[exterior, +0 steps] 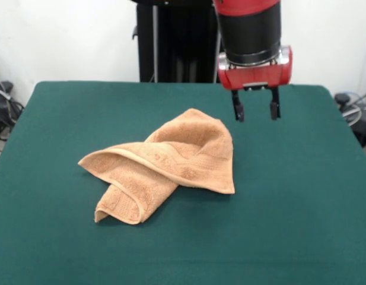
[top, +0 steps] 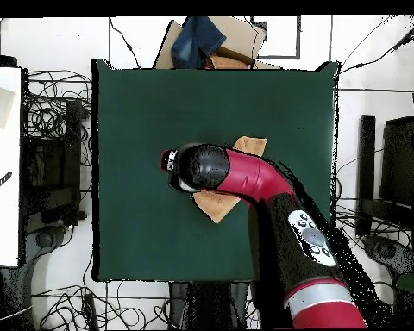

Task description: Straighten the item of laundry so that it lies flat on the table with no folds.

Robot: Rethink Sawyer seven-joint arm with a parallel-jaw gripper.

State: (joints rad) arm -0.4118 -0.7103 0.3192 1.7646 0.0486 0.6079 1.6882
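Note:
The item of laundry (exterior: 165,166), a light orange-tan terry towel, lies crumpled and folded over itself near the middle of the dark green table (exterior: 301,208). One end is doubled under at the front left and a rounded fold rises at the back right. My gripper (exterior: 256,113) hangs open and empty above the table, just right of the towel's high fold, not touching it. In the overhead view my red arm (top: 245,177) covers most of the towel (top: 217,207); only two corners show on the table (top: 141,121).
The robot's black pedestal (exterior: 171,41) stands behind the table's far edge. A cardboard box with blue cloth (top: 212,41) sits beyond the table's far side in the overhead view. Cables (top: 55,129) lie on the floor around the table.

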